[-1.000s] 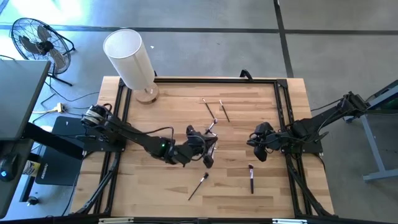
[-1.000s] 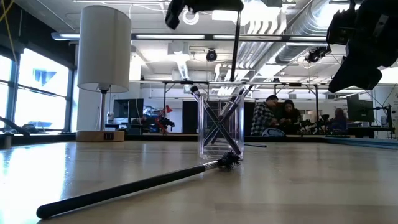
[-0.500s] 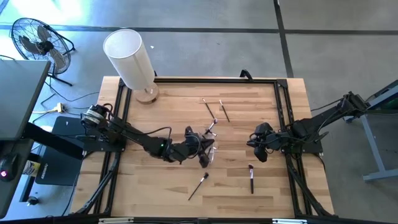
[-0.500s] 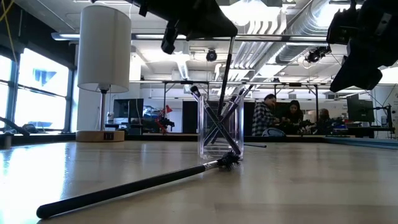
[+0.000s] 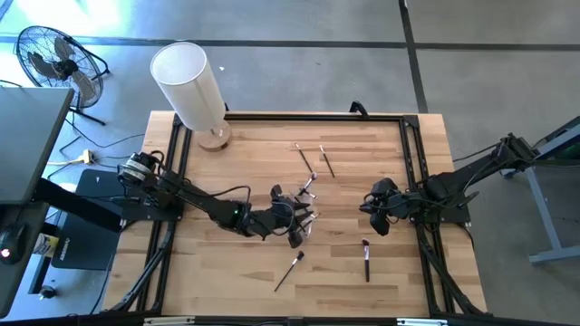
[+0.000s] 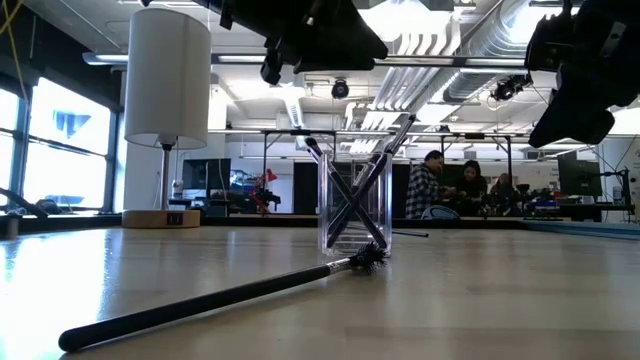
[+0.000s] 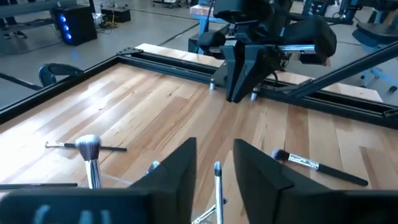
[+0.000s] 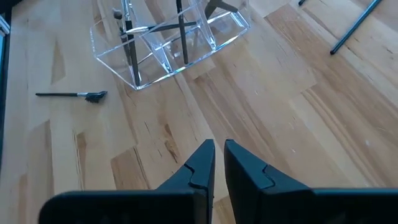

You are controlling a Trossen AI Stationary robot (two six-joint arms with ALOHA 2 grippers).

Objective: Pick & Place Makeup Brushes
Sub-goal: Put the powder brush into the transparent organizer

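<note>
From above, the left claw [image 5: 297, 225] sits directly over the clear holder [image 5: 304, 217] and hides most of it. The low view and the right wrist view show what stands inside: several makeup brushes [image 6: 352, 190] crossing each other in the clear walls, below the claw. The left wrist view shows this claw's fingers [image 7: 177, 168] parted with nothing between them, a silver-ferruled brush [image 7: 216, 186] just beneath the gap and a fluffy-tipped brush [image 7: 90, 152] off to one side. The left arm reaches high above the bench [image 5: 236, 281] from its edge toward the middle.

The right claw [image 5: 373, 217] hangs well apart from the holder; its wrist view shows the fingers [image 8: 199, 165] nearly closed and empty, pointing down at bare wood. Loose brushes lie on the bench near it: one [image 5: 366, 258] just below it, another [image 5: 290, 269] farther off, two more [image 5: 315, 160] beyond the holder.
</note>
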